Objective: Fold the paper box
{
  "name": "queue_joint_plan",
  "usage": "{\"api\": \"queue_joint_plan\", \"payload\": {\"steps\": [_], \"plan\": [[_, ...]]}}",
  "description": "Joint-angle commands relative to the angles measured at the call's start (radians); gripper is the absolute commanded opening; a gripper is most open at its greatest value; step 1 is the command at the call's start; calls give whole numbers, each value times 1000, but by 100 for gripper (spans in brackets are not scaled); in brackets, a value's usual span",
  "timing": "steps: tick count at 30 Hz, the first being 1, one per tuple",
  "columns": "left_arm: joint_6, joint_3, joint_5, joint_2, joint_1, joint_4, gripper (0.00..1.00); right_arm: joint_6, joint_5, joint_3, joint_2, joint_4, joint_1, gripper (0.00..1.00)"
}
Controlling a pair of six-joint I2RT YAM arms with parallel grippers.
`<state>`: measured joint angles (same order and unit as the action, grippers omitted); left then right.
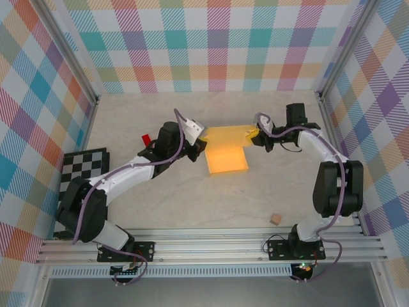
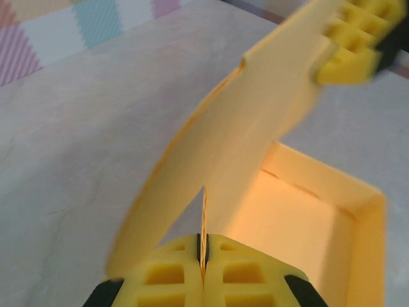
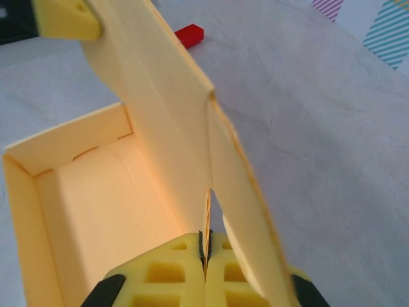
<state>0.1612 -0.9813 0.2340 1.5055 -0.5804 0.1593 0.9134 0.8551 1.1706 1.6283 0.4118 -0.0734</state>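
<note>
Centre frame: paper box sits on desk, lid panel tilted up. Left gripper clenched on its thin cardboard edge; right gripper likewise, opposite side.

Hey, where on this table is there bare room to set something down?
Bare tabletop runs between the paper box and the front rail, bordered by the left arm and the tan cube. The far strip along the back wall is free too. Crowded: around the box, where the left fingers and right fingers pinch its flaps.
</note>
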Motion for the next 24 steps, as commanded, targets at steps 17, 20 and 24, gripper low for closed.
{"api": "queue_joint_plan", "payload": {"steps": [17,20,24], "plan": [[-615,-113,-451,259,-119,178,0,-1253,-847,-255,-58,-763,-264,2],[-591,-123,-504,297,-119,230,0,-1232,-874,-242,-6,-793,-300,2],[-553,-169,-535,341,-119,232,0,-1221,-881,-283,31,-859,-319,3]]}}
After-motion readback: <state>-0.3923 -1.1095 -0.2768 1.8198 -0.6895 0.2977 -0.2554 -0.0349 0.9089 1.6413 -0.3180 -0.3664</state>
